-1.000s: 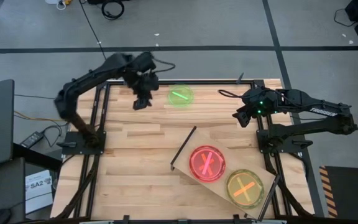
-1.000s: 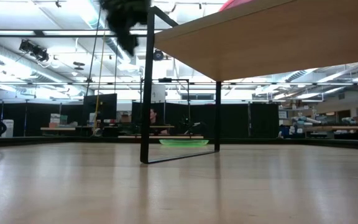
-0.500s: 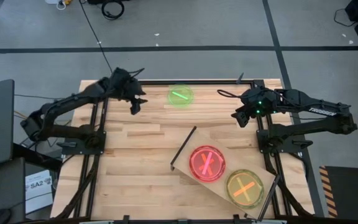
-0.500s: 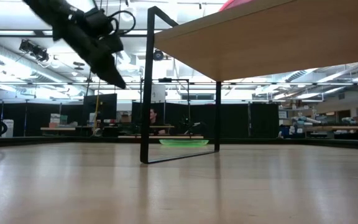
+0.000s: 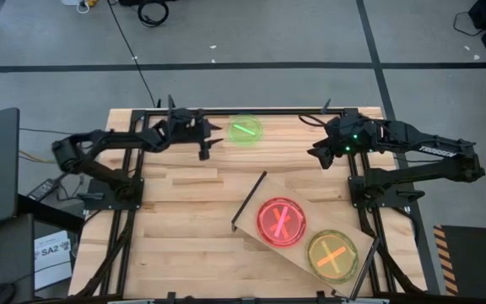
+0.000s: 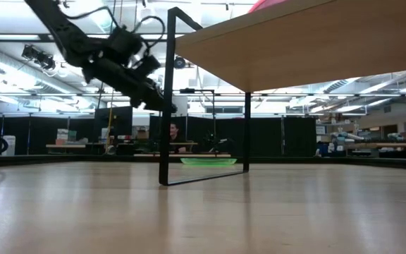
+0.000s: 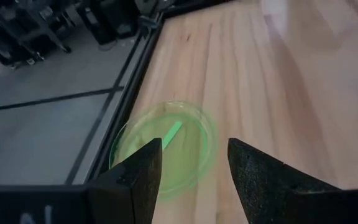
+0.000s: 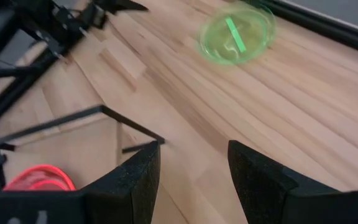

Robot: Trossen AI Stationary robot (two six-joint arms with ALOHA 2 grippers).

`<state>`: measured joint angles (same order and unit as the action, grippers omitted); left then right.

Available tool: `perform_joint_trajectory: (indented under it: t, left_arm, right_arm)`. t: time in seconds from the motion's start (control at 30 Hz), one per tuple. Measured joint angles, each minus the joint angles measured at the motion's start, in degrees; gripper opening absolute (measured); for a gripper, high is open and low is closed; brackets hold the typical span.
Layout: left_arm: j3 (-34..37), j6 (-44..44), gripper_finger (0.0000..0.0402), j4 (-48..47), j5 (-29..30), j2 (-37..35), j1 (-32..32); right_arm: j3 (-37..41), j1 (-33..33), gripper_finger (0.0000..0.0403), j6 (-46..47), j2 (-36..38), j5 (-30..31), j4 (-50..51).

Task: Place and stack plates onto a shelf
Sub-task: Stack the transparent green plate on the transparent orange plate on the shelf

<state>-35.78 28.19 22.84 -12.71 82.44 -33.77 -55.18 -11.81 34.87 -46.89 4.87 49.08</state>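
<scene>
My left gripper [image 5: 204, 149] hovers with its fingers spread apart, holding nothing, near the far edge of the table [image 5: 175, 211] and just beside the green plate [image 5: 245, 129], which lies flat there, well apart from the shelf [image 5: 251, 228] at the near right corner. To pick it well I should come lower, keep the jaws wide, and catch the rim squarely, since a thin disc slips easily. My right gripper [image 5: 317, 154] waits open by the far right edge. A pink plate [image 5: 282, 221] and an orange plate [image 5: 332, 255] already sit on the shelf.
</scene>
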Motion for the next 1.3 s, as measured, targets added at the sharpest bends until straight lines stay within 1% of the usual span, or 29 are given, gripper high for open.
perform_joint_trajectory:
  t: [0.1, 0.27, 0.4, 0.57, 0.67, 0.9, 0.97, 1.17, 1.3]
  left_arm:
    - [-3.4, 0.1, 0.0190, 0.0, 0.3, 4.9, -0.1]
    - [-10.0, 0.1, 0.0189, -2.5, 0.3, 12.6, -0.1]
    - [-15.4, 0.3, 0.0189, -8.3, 0.2, 18.1, -0.1]
    - [-21.6, 4.0, 0.0189, -17.6, 0.3, 24.1, -0.2]
    - [-24.6, 4.5, 0.0189, -21.0, 0.2, 26.8, -0.2]
    - [-26.7, 6.0, 0.0189, -21.4, 0.3, 30.8, -0.2]
    - [-27.0, 6.0, 0.0189, -21.5, 1.1, 31.5, -0.2]
    - [-27.4, 5.7, 0.0188, -21.6, 2.0, 31.7, -0.2]
    - [-27.4, 5.7, 0.0177, -23.0, 3.4, 31.8, -0.2]
  right_arm:
    - [0.0, 0.0, 0.0194, 0.0, 0.0, 0.0, -1.3]
    - [0.0, 0.0, 0.0194, 0.0, 0.0, 0.0, -1.6]
    - [0.0, 0.0, 0.0194, 0.0, 0.0, 0.0, -1.6]
    - [0.0, 0.0, 0.0194, 0.0, 0.0, 0.0, -1.6]
    - [0.0, 0.0, 0.0194, 0.0, 0.0, 0.0, -1.6]
    - [0.0, 0.0, 0.0194, 0.0, 0.0, 0.0, -1.6]
    - [0.0, 0.0, 0.0194, 0.0, 0.0, 0.0, -1.6]
    - [0.0, 0.0, 0.0194, 0.0, 0.0, 0.0, -1.6]
    - [0.0, 0.0, 0.0194, -0.1, 0.0, 0.0, -1.6]
